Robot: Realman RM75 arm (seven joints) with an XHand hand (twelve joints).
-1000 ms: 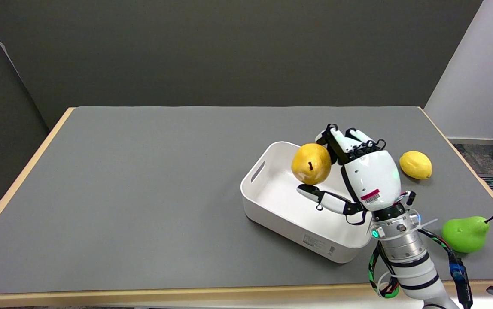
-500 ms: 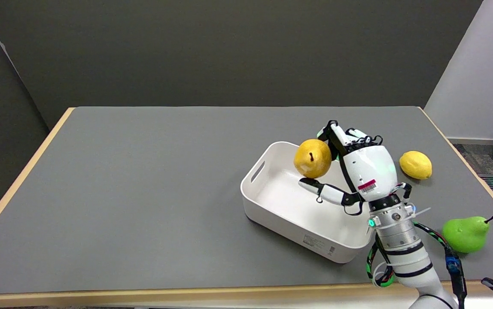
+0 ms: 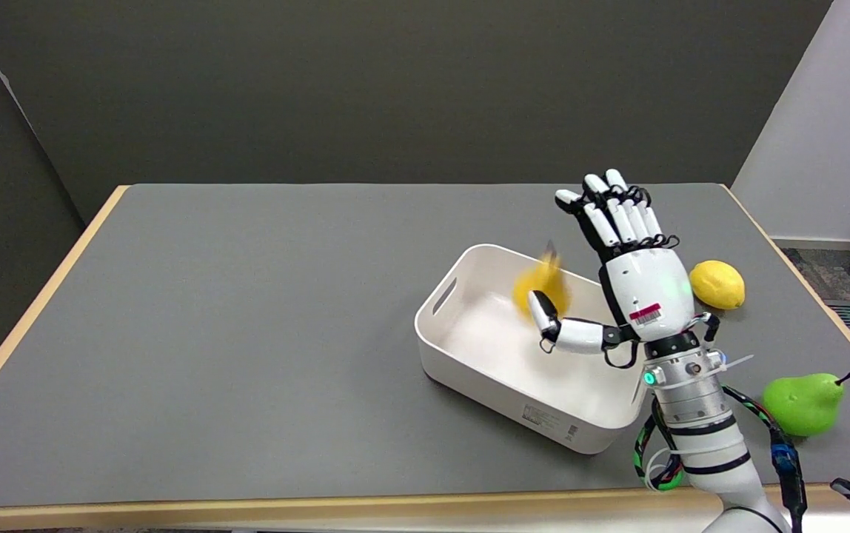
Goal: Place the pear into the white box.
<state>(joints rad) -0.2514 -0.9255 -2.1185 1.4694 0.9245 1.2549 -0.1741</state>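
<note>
- Grey worktop (image 3: 247, 333) with a wood edge, dark wall behind it.
- The white box (image 3: 499, 385) sits right of centre, tilted, handle slot on its 10 o'clock end.
- The right hand (image 3: 636, 285) is over the box's 2 o'clock side with its fingers (image 3: 606, 215) stretched out straight and apart, holding nothing.
- The yellow pear (image 3: 540, 285) is a motion-blurred smear above the box's far inside, just at 12 o'clock of the thumb; can't tell if it touches anything.
- Lemon (image 3: 717, 284) at 3 o'clock of the hand, green pear (image 3: 802, 403) near the worktop's front right corner.
</note>
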